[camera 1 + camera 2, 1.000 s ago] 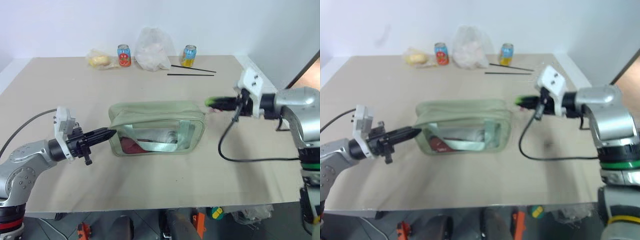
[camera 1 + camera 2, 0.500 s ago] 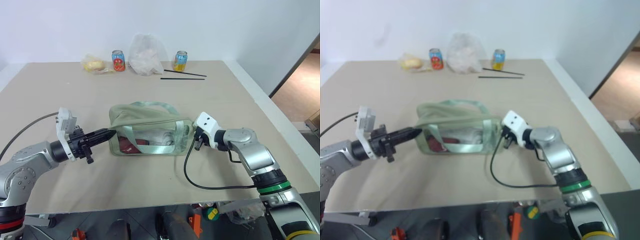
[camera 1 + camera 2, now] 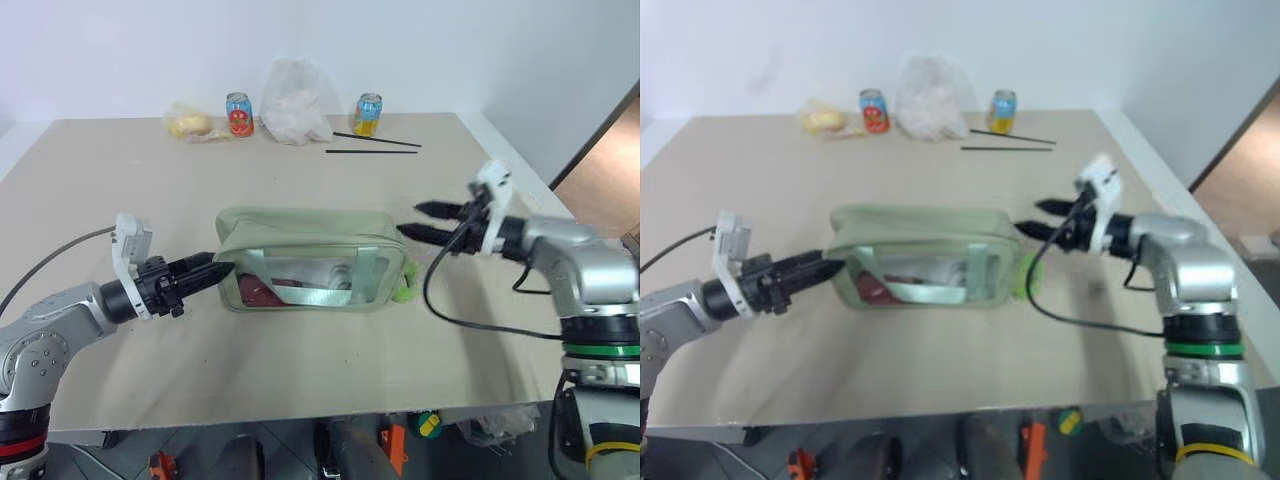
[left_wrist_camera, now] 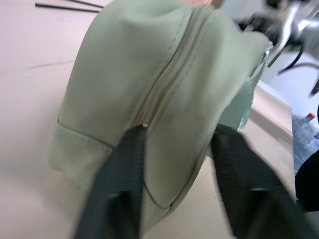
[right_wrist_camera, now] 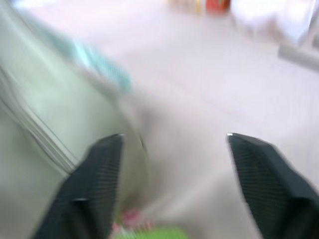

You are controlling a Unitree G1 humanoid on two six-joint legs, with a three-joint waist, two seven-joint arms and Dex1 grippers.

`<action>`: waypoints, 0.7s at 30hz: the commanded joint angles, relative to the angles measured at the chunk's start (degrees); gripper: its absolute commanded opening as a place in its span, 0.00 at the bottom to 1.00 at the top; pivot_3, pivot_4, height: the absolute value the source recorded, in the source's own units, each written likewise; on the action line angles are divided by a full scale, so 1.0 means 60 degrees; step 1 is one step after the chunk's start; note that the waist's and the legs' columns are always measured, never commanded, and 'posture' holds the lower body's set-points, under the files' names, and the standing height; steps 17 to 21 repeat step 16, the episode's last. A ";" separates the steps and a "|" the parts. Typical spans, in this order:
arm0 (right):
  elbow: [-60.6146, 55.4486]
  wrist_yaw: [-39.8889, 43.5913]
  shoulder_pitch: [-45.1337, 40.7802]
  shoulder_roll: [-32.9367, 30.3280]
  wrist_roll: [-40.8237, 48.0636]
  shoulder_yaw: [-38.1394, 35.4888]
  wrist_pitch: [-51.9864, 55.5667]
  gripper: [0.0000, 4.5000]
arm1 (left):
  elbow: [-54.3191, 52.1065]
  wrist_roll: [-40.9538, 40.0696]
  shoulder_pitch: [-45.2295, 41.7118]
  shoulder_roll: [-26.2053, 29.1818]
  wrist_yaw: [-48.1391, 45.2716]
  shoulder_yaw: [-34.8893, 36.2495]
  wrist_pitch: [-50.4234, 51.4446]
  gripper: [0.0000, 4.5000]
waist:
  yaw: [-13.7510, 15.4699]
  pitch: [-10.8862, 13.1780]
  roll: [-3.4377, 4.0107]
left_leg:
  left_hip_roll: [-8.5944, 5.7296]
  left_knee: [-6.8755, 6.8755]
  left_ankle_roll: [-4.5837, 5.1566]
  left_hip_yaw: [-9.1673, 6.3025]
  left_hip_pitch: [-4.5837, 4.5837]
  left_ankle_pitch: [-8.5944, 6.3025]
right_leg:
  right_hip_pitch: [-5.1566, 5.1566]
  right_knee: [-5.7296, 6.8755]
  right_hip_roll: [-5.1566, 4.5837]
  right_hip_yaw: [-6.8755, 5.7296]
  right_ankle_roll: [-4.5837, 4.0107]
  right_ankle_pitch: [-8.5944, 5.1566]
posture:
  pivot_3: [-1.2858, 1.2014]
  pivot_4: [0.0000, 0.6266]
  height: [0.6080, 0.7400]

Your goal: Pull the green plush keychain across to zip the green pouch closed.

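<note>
The green pouch (image 3: 310, 258) lies in the middle of the table, its zip line (image 4: 167, 79) running along the top. The green plush keychain (image 3: 405, 291) rests on the table against the pouch's right end and also shows as a lime patch (image 5: 152, 233) in the right wrist view. My right gripper (image 3: 410, 219) hovers just above and to the right of that end, open, holding nothing. My left gripper (image 3: 222, 268) is at the pouch's left end, open, with its fingers (image 4: 117, 184) standing apart on either side of the pouch's corner.
Along the back edge stand a red can (image 3: 239, 114), a white plastic bag (image 3: 293, 100), a yellow can (image 3: 367, 114), two black chopsticks (image 3: 375, 148) and a yellowish wrapped item (image 3: 188, 124). A black cable loops from my right wrist onto the table.
My right gripper, shut on the keychain a second ago, has opened and the keychain now lies by the pouch's right end. My left gripper has opened too. The camera shifted.
</note>
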 commanded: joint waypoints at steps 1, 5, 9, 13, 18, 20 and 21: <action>-0.0492 -0.0060 -0.0019 -0.0214 0.0967 -0.0814 0.0714 1.00 | -0.0139 -0.0759 -0.0157 0.0102 -0.0077 0.0671 0.0232 0.78 | 0.0000 0.0000 0.0000 | 0.0000 0.0000 0.0003 0.0002 -0.0006 -0.0002 | 0.0000 0.0000 -0.0001 0.0002 0.0000 0.0000 | 0.52 0.24 1.00; -0.0648 0.0263 0.0512 -0.0643 0.1673 -0.1390 0.1109 1.00 | -0.0134 -0.0152 -0.0240 0.0180 0.0413 0.1020 -0.0305 1.00 | 0.0048 0.0005 0.0007 | -0.0011 0.0000 0.0003 0.0002 -0.0007 -0.0001 | 0.0001 0.0000 -0.0012 -0.0001 0.0001 0.0000 | 0.52 0.24 1.00; -0.0455 0.0797 0.1927 -0.1294 0.1616 -0.1577 0.0840 1.00 | 0.0292 0.0517 0.0393 0.0583 0.0779 0.1943 -0.0549 1.00 | 0.0083 0.0010 0.0013 | -0.0014 0.0002 0.0003 0.0001 -0.0006 -0.0001 | 0.0002 -0.0001 -0.0015 -0.0002 0.0003 0.0001 | 0.52 0.24 1.00; -0.0030 0.0446 0.3046 -0.1273 0.1796 -0.2160 0.0841 1.00 | 0.1267 0.0405 0.1536 0.0782 0.0613 0.3234 -0.0387 1.00 | 0.0013 0.0025 0.0040 | 0.0001 -0.0003 0.0041 0.0029 -0.0014 -0.0024 | 0.0005 0.0001 -0.0029 0.0020 -0.0009 -0.0021 | 0.52 0.24 1.00; -0.0087 0.0036 0.3371 -0.0973 0.1977 -0.2324 0.0931 1.00 | 0.1515 0.0530 0.1925 0.0575 0.0796 0.3430 -0.0507 1.00 | 0.0006 0.0039 0.0059 | 0.0001 -0.0001 0.0039 0.0028 -0.0005 -0.0022 | -0.0002 0.0007 -0.0026 0.0013 -0.0005 -0.0018 | 0.52 0.24 1.00; -0.0087 0.0036 0.3371 -0.0973 0.1977 -0.2324 0.0931 1.00 | 0.1515 0.0530 0.1925 0.0575 0.0796 0.3430 -0.0507 1.00 | 0.0006 0.0039 0.0059 | 0.0001 -0.0001 0.0039 0.0028 -0.0005 -0.0022 | -0.0002 0.0007 -0.0026 0.0013 -0.0005 -0.0018 | 0.52 0.24 1.00; -0.0087 0.0036 0.3371 -0.0973 0.1977 -0.2324 0.0931 1.00 | 0.1515 0.0530 0.1925 0.0575 0.0796 0.3430 -0.0507 1.00 | 0.0006 0.0039 0.0059 | 0.0001 -0.0001 0.0039 0.0028 -0.0005 -0.0022 | -0.0002 0.0007 -0.0026 0.0013 -0.0005 -0.0018 | 0.52 0.24 1.00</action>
